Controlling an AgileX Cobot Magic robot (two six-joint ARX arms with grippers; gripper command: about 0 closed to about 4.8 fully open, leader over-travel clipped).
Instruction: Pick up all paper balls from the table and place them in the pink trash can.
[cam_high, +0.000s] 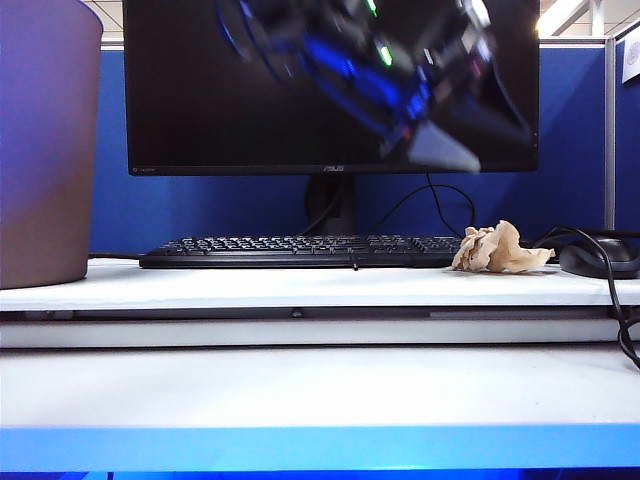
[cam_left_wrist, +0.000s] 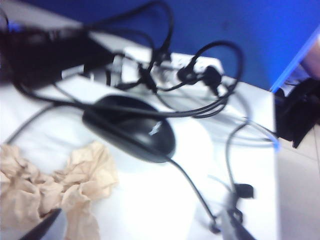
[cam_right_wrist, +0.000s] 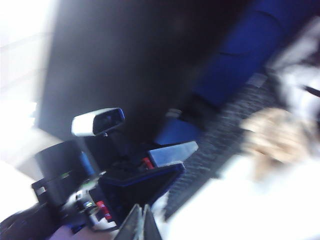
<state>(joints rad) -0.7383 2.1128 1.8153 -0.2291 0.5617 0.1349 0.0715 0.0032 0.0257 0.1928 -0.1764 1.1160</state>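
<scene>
One tan paper ball (cam_high: 500, 249) lies on the table (cam_high: 300, 290), crumpled and loose, at the right end of the black keyboard (cam_high: 300, 250) and just left of the dark computer mouse (cam_high: 600, 257); ball and mouse sit near each other but apart. Only this one wad is visible. The pink trash can (cam_high: 45, 140) stands on the left end of the table, well apart from the ball, its rim above the lower edge of the ASUS monitor (cam_high: 200, 90). Left gripper (cam_high: 440, 145) is in the air in front of the screen, above and a little left of the ball, heavily motion-blurred in the exterior view. In the left wrist view its fingertips (cam_left_wrist: 47, 226) stand wide apart, one at the edge of the tan wad (cam_left_wrist: 55, 185), the other over bare table; nothing sits between them. The mouse (cam_left_wrist: 132, 127) lies just past the wad, black cables (cam_left_wrist: 200, 100) looping behind it. Right gripper (cam_right_wrist: 142, 225) shows two fingers pressed together with nothing between them; its view is blurred, taking in the other arm, the monitor, the keyboard (cam_right_wrist: 225, 135) and the wad (cam_right_wrist: 275, 137).
</scene>
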